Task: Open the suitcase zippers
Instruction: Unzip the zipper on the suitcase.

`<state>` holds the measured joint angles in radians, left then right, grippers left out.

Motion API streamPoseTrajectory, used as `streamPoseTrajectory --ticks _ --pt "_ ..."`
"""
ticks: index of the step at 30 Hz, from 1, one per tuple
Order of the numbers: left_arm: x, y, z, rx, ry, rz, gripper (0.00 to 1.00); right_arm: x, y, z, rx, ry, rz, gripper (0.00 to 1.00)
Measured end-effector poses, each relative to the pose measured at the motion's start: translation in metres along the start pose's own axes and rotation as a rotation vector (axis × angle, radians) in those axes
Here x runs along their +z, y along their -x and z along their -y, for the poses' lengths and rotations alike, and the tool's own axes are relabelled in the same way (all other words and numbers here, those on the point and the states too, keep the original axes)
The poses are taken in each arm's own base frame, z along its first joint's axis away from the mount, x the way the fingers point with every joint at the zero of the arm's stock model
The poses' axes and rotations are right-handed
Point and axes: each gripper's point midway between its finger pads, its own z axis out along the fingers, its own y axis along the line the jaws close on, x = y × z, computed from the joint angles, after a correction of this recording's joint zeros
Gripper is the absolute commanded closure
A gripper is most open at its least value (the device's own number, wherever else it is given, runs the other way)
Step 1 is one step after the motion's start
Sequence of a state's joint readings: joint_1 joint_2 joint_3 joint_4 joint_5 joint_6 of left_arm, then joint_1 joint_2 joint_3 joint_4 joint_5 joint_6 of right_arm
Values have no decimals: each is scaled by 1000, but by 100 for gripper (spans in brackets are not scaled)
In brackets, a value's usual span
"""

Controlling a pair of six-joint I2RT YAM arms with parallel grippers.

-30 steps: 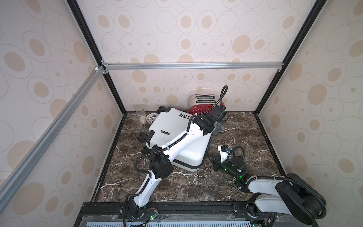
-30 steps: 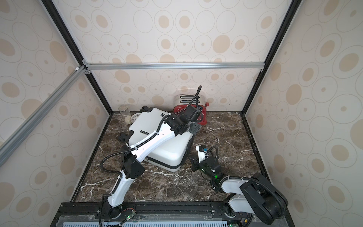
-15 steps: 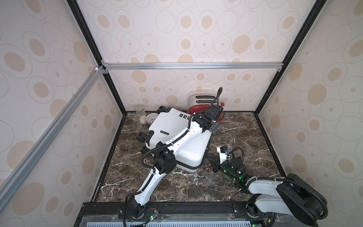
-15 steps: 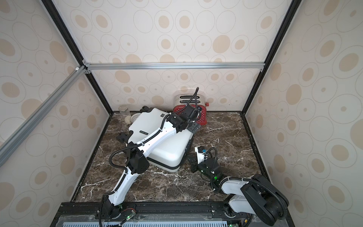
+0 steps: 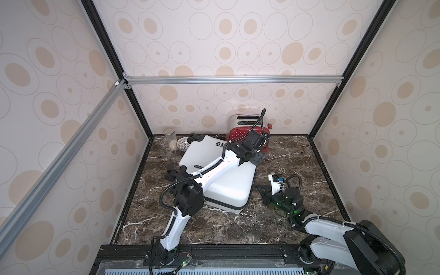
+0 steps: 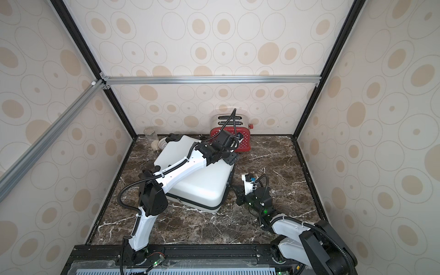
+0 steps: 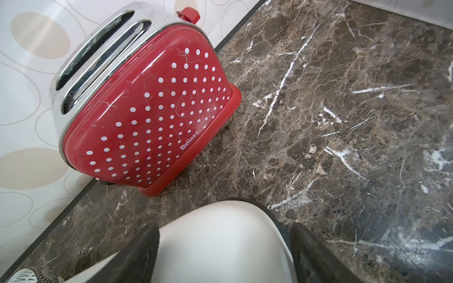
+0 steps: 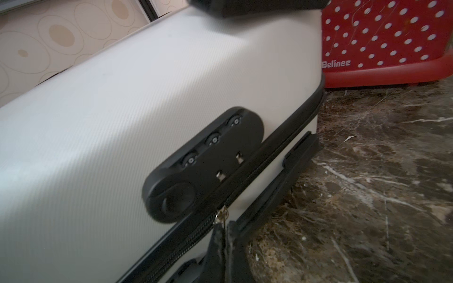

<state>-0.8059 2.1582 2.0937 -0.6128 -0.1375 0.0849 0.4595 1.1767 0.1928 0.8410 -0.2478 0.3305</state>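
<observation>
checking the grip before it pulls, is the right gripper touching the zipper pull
Touching. The right wrist view shows the right gripper shut, with the lower end of the silvery zipper pull pinched between its fingertips and no gap visible.

Count: one suitcase (image 5: pixel 228 188). One toaster (image 5: pixel 235 135) with two slots (image 7: pixel 98 46). One clear jar (image 5: pixel 169 135). One white perforated cup (image 5: pixel 182 143). One lock (image 8: pixel 203 176) carrying three dials (image 8: pixel 214 140). One zipper pull (image 8: pixel 221 216) visible. Two robot arms (image 5: pixel 209 173).
</observation>
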Motion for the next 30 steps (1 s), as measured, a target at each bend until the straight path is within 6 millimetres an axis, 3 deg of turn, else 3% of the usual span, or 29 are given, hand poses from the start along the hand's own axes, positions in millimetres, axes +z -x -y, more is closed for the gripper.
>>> streamPoseTrajectory --ticks 21,30 --pt "-7 -8 -1 -21 -21 77 19 73 41 66 95 -70 148 100" --pt "-7 -12 -14 -37 -1 78 19 105 59 68 62 -1 165 100"
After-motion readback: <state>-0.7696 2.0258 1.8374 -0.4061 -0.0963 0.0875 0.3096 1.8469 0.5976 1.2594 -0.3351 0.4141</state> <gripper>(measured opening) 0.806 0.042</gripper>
